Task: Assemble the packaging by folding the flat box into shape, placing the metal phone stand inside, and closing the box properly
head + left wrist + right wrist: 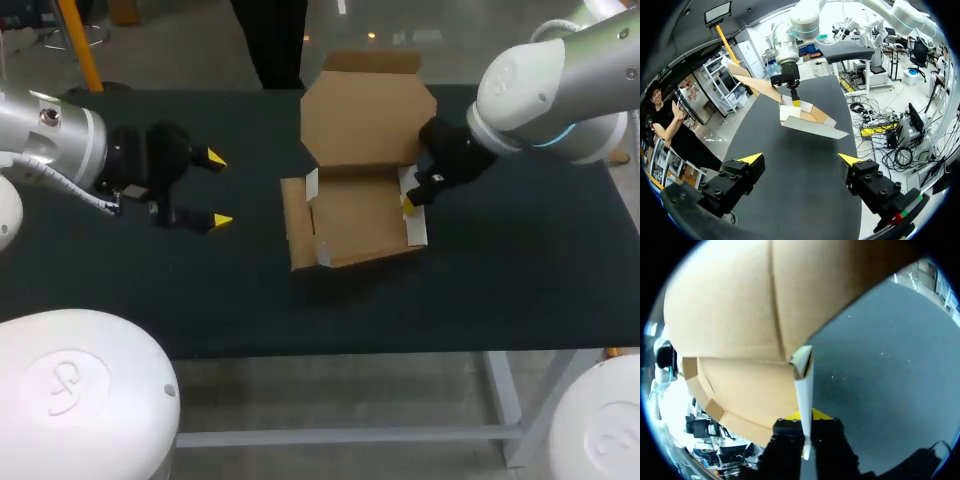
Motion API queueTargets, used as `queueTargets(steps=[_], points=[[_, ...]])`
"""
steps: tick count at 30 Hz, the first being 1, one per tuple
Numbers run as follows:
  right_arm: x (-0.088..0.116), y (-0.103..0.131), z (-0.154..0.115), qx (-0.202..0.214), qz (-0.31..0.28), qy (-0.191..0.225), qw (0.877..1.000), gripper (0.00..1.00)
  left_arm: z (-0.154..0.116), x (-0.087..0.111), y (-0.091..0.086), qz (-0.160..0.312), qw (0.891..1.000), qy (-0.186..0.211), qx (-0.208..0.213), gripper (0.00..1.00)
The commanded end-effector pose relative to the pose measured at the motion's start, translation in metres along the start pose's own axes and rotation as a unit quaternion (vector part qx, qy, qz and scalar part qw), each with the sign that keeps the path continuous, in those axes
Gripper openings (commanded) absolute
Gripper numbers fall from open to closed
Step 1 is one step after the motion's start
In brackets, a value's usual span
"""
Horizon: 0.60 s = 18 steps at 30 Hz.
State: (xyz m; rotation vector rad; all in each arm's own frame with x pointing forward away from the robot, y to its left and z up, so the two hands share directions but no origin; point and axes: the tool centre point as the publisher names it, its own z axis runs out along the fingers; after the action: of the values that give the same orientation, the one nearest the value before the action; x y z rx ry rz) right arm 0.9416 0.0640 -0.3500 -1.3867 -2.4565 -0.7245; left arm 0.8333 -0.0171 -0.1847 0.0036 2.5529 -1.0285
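Item: box (pixel 355 215), brown card, partly formed, at the middle of the dark counter (pixel 500 280). Its lid (pixel 368 120) stands raised at the far side, its hinge running left to right. The walls are half up and the tray is open on top. Right pincer (pixel 408 202): at the box's right wall, fingers closed from both sides on the thin white side flap (pixel 804 390), whose long edge runs front to back. Left pincer (pixel 218 190): fingers spread wide, holding nothing, well apart from the box, which lies straight ahead of it. Judgement: the right arm is much the nearer, so wall-forming falls to it, while the left wall waits for the left arm. Metal phone stand: not seen in any view.
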Motion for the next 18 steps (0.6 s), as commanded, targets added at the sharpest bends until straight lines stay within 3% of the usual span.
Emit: queueTargets(steps=[1,10,18], points=[[0.004,0.0,-0.004,0.013,0.001,-0.008,1.0,0.0,-0.002,-0.004,-0.002,-0.001,1.0,0.008,-0.007,1.0],[0.004,0.0,-0.004,0.013,0.001,-0.008,1.0,0.0,0.002,-0.006,-0.002,0.005,1.0,0.014,-0.017,1.0],[0.007,-0.007,0.011,0.113,0.099,-0.053,0.987,0.0,0.014,-0.013,0.024,0.003,0.997,0.055,-0.045,1.0]])
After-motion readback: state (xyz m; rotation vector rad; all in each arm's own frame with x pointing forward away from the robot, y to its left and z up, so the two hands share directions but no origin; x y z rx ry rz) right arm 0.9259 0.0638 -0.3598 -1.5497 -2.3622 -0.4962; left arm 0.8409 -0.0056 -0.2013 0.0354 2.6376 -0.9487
